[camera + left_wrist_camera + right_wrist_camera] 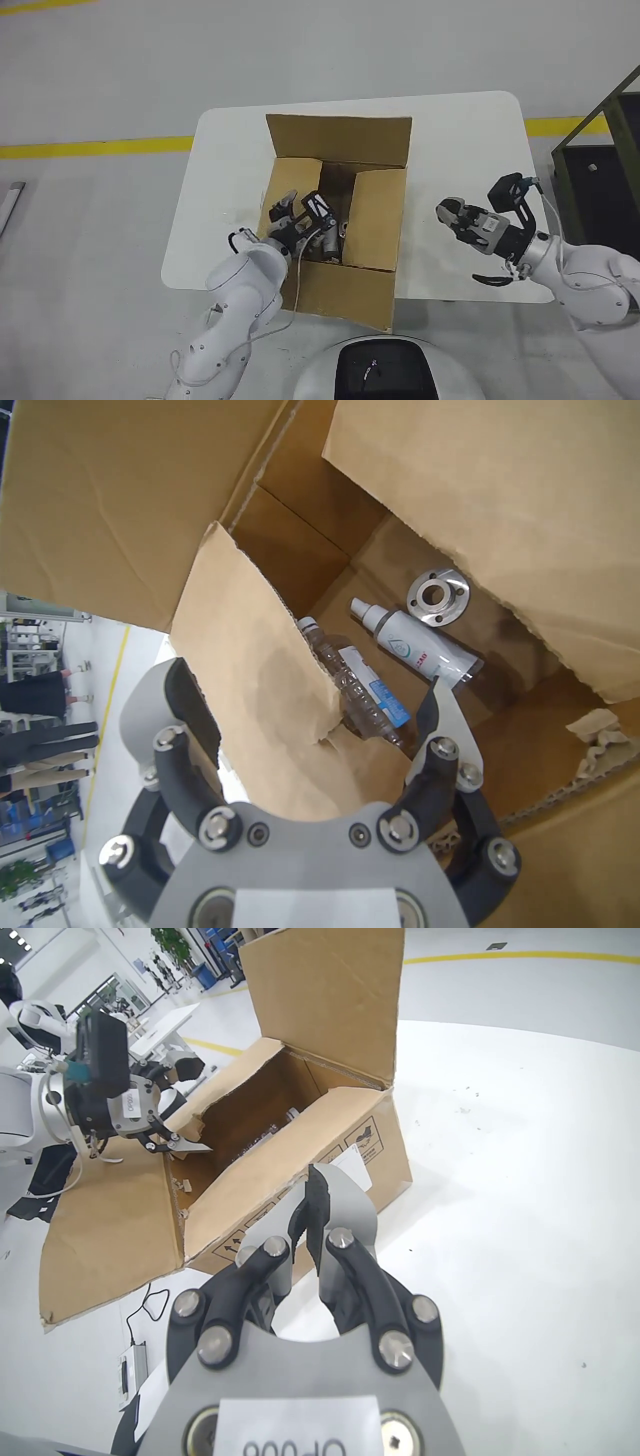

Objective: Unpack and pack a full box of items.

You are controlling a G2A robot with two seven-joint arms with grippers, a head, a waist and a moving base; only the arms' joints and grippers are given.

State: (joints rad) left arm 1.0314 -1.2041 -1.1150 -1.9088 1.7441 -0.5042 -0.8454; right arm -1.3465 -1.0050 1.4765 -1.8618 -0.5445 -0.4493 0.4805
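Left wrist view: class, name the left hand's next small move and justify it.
Probably close the left hand on the torn flap: its open fingers straddle that flap, which partly hides the clear plastic bottle lying in the box.

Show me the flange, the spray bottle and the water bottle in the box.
Flange (457, 599): left wrist view, on its flat ring beside the hole.
Spray bottle (412, 645): left wrist view, on its white body.
Water bottle (357, 687): left wrist view, on its clear middle.
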